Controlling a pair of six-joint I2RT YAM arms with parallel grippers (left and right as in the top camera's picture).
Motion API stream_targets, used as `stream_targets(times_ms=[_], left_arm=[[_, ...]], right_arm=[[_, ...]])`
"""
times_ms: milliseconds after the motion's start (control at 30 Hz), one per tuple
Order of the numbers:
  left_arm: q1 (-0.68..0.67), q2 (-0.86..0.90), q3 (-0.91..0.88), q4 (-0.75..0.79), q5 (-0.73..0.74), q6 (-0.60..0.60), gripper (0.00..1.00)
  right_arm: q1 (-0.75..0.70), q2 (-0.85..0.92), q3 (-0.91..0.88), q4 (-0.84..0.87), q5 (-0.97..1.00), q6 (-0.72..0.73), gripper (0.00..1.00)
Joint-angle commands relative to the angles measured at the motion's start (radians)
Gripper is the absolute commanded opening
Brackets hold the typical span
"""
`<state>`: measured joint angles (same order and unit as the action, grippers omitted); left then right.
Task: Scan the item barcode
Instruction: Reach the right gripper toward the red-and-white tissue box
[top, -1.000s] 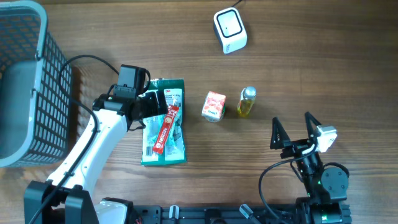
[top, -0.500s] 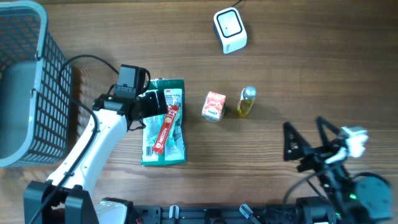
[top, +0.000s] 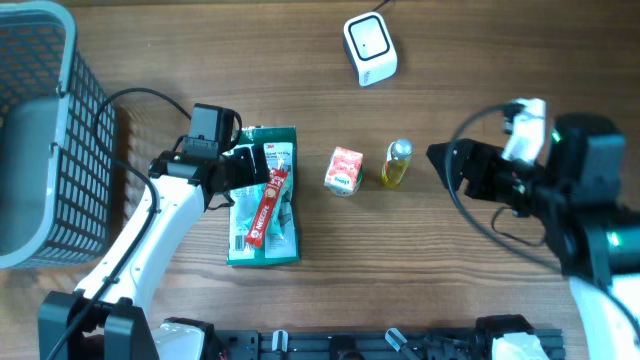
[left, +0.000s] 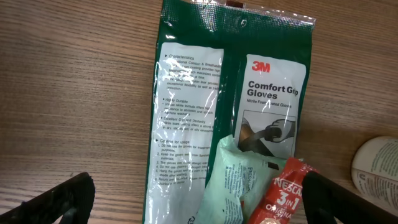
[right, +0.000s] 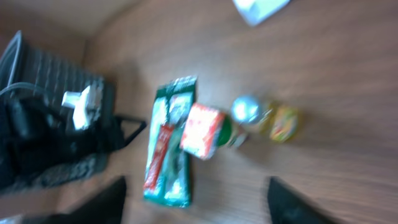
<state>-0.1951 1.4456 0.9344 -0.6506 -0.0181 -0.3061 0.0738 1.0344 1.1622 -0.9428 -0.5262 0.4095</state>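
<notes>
Right gripper, jaws apart and empty, hangs at 3 o'clock of the yellow bottle, so I'd square up around its middle before closing, then carry it toward the scanner at 11 o'clock.

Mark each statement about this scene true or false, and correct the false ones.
1. The sachet lies on the glove pack. True.
2. The bottle is in the basket. False: it sits on the table, beside the carton.
3. The left gripper hangs open over the glove pack. True.
4. The right gripper holds the scanner. False: it holds nothing and is just right of the bottle. The scanner sits apart, near the far edge.
5. The carton is between the glove pack and the bottle. True.
</notes>
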Motion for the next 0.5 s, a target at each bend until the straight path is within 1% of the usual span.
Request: stream_targets(times_ms=[0, 100, 233, 367, 400, 467], left_arm=[[0.002, -0.018, 0.017, 0.000, -0.010, -0.013, 1.00], [0.002, -0.018, 0.017, 0.000, -0.010, -0.013, 1.00], [0.002, -0.018, 0.017, 0.000, -0.010, -0.013, 1.00], [0.002, -0.018, 0.017, 0.000, -0.010, -0.013, 1.00], [0.002, -0.018, 0.017, 0.000, -0.010, -0.013, 1.00], [0.002, -0.018, 0.017, 0.000, -0.010, -0.013, 1.00]], right_arm=[[0.027, 0.087, 0.023, -0.014, -0.163, 0.013, 0.44], [0.106, 0.125, 0.022, -0.017, -0.110, 0.042, 0.44], [0.254, 0.156, 0.014, -0.018, 0.121, 0.189, 0.48], [0.433, 0.210, 0.007, -0.010, 0.364, 0.320, 0.51], [0.504, 0.253, 0.007, 0.011, 0.460, 0.381, 0.52], [0.562, 0.324, 0.007, 0.073, 0.484, 0.391, 0.52]])
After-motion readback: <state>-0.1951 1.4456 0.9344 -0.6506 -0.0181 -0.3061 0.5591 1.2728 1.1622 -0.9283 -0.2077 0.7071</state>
